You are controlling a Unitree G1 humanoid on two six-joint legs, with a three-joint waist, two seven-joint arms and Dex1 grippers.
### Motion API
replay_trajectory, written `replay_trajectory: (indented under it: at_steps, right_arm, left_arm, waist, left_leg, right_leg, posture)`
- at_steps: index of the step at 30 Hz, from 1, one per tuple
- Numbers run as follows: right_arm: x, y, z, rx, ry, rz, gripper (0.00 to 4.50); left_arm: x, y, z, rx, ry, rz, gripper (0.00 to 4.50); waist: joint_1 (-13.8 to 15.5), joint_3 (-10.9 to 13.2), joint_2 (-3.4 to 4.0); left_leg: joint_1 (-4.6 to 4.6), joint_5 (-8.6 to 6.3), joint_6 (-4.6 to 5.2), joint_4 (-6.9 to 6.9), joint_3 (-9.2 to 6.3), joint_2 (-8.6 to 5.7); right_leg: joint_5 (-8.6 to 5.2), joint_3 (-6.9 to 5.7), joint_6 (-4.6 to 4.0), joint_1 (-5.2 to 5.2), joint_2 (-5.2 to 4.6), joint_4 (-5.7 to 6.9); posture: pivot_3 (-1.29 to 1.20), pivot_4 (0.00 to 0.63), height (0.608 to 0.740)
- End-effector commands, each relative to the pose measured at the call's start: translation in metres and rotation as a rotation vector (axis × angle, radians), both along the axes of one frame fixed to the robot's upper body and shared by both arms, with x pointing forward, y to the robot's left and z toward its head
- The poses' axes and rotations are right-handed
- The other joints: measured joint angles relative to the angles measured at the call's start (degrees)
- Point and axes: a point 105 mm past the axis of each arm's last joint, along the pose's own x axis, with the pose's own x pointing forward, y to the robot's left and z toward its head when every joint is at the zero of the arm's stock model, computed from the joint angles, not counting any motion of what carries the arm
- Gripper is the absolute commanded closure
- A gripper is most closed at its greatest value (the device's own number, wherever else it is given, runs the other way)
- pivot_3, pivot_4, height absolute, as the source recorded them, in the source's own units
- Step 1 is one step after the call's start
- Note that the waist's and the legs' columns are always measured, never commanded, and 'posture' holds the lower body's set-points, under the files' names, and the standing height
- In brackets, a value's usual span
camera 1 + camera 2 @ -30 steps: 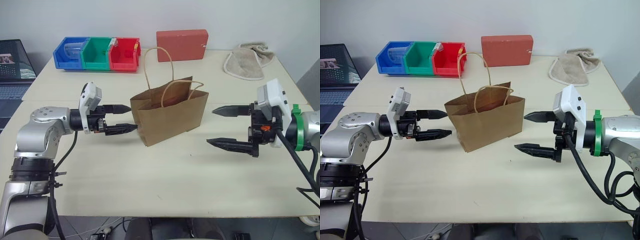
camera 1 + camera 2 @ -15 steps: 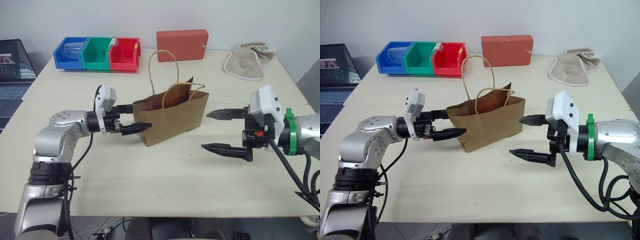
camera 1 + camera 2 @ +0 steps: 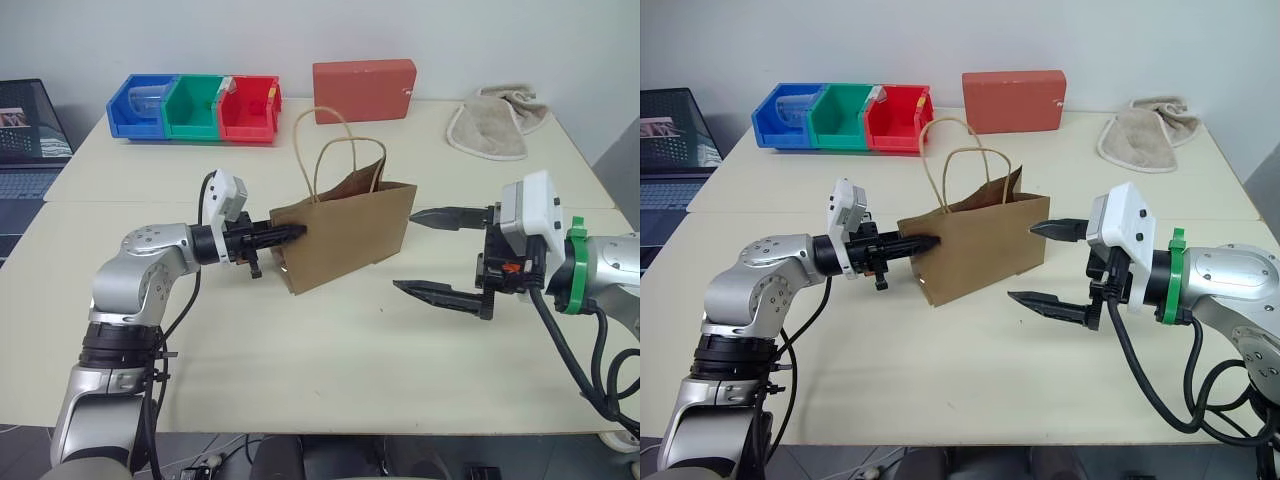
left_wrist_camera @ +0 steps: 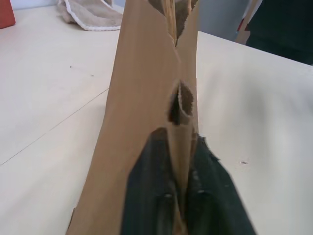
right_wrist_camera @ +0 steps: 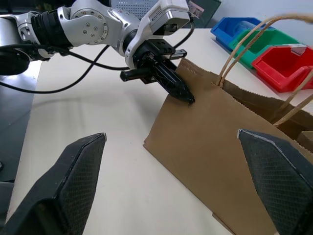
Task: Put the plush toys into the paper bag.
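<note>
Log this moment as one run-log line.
left gripper: shut on paper bag side edge | right gripper: open, beside bag | bag: upright on table

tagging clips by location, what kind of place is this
Probably an indoor lab or office workspace: a pale cream table against a plain white wall, a row of blue, green and red plastic storage bins, and an open laptop at the side.
</note>
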Motion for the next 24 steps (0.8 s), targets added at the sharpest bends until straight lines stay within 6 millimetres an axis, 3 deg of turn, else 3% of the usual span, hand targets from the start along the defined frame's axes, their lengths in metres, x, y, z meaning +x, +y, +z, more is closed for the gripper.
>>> replay_trajectory:
  at_steps: [1,6,11,17,22,24]
  right_arm:
    - [-0.002,-0.006,0.005,-0.017,-0.056,-0.037,0.0]
    - [-0.011,-0.027,0.014,-0.05,-0.056,-0.074,0.0]
    - [-0.027,-0.047,0.02,-0.066,-0.015,-0.16,0.0]
    - [-0.034,-0.046,0.014,-0.063,-0.012,-0.207,0.0]
    - [-0.035,-0.044,0.012,-0.057,-0.001,-0.214,0.0]
    - [-0.034,-0.045,0.013,-0.056,-0.001,-0.217,0.0]
  left_arm:
    - [-0.001,-0.007,0.014,-0.009,-0.048,-0.063,4.48]
    - [-0.006,-0.023,0.024,-0.036,-0.017,-0.203,4.48]
    - [-0.001,-0.043,0.019,0.014,-0.006,-0.327,4.48]
    - [0.01,-0.054,0.004,0.08,-0.029,-0.364,4.48]
    - [0.01,-0.053,0.005,0.079,-0.011,-0.384,4.48]
    - [0.012,-0.05,0.007,0.089,-0.033,-0.368,4.04]
  waist:
    - [0.01,0.0,0.0]
    - [0.61,0.0,0.0]
    - [1.13,0.0,0.0]
    - [0.72,0.0,0.0]
    - [0.73,0.0,0.0]
    - [0.74,0.0,0.0]
  left_leg:
    - [-0.01,0.0,0.0,0.0,-0.01,0.0]
    - [-0.02,0.0,0.0,0.02,-0.01,-0.04]
    - [0.08,0.0,0.01,0.02,-0.05,-0.05]
    - [0.13,0.0,0.03,0.1,-0.03,-0.06]
    - [0.11,0.01,0.04,0.1,-0.04,-0.06]
    - [0.1,0.01,0.04,0.12,-0.04,-0.06]
  right_leg:
    - [0.0,-0.01,0.0,0.0,0.0,0.0]
    - [0.0,-0.01,0.0,0.03,-0.01,-0.01]
    - [0.0,-0.05,0.0,0.18,0.0,-0.04]
    - [0.0,0.0,0.0,0.25,0.0,-0.02]
    - [0.0,0.0,0.0,0.25,0.01,-0.02]
    - [0.0,0.0,0.0,0.25,0.0,-0.02]
  posture:
    - [0.0,0.15,0.74]
    - [0.0,0.15,0.74]
    - [0.0,0.15,0.74]
    - [0.0,0.15,0.74]
    - [0.0,0.15,0.74]
    - [0.0,0.15,0.74]
